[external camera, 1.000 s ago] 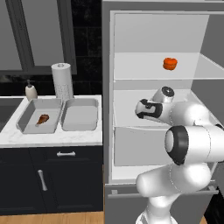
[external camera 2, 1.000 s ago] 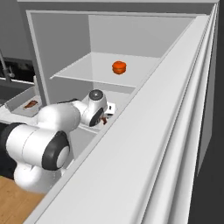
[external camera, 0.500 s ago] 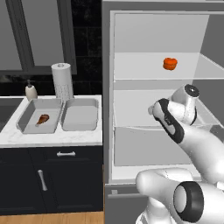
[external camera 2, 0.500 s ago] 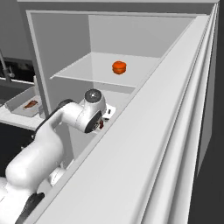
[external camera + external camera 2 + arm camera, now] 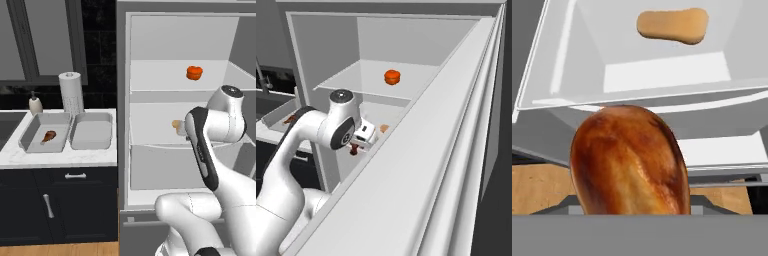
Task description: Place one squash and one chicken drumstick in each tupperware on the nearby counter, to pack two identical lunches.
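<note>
Tan squash (image 5: pixel 673 25) beyond gripped drumstick (image 5: pixel 629 160), seemingly

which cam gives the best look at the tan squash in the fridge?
Hand view: the tan squash lies whole and unobstructed on the fridge shelf, beyond the held chicken drumstick. In the left base view it is a sliver behind the arm; in the right base view, a small patch.

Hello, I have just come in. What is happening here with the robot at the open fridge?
The robot is packing lunches. Its gripper is shut on a chicken drumstick in front of the fridge's middle shelf, where the tan squash lies. The orange squash sits on the shelf above. On the counter, the left tupperware holds one drumstick; nothing shows in the right tupperware.
</note>
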Controlling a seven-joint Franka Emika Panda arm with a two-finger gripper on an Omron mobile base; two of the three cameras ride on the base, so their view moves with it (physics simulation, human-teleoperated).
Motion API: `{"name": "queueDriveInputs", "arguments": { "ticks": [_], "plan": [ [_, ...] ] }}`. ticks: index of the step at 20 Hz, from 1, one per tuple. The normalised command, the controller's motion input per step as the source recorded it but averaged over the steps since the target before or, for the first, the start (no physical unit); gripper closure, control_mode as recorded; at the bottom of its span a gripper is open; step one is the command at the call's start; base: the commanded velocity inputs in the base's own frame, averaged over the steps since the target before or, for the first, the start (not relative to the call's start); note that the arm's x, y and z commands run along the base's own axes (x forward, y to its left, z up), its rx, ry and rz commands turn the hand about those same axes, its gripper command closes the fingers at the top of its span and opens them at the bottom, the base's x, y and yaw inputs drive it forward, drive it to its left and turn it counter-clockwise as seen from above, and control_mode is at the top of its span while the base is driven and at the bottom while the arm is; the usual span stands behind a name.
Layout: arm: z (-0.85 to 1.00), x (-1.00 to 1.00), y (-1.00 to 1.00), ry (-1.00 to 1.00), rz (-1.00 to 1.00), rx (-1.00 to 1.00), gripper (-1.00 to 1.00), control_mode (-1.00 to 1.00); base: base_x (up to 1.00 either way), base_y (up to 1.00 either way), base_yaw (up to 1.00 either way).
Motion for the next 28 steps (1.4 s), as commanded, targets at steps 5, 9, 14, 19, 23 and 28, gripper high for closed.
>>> {"name": "queueDriveInputs", "arguments": {
  "ticks": [5, 9, 14, 19, 23, 28],
  "plan": [
    [0.0, -0.4, 0.4, 0.16, 0.02, -0.06, 1.0, 1.0, -0.55, 0.6, 0.08],
    [0.0, 0.0, 0.0, 0.0, 0.0, 0.0, 1.0, 1.0, -0.33, 1.0, 0.12],
    [0.0, 0.0, 0.0, 0.0, 0.0, 0.0, 1.0, 1.0, 0.25, 1.0, 0.02],
    [0.0, 0.0, 0.0, 0.0, 0.0, 0.0, 1.0, 1.0, 0.97, 0.98, -0.12],
    [0.0, 0.0, 0.0, 0.0, 0.0, 0.0, 1.0, 1.0, 1.0, 0.19, -0.33],
    [0.0, 0.0, 0.0, 0.0, 0.0, 0.0, 1.0, 1.0, 0.75, -0.52, -0.31]
  ]
}}
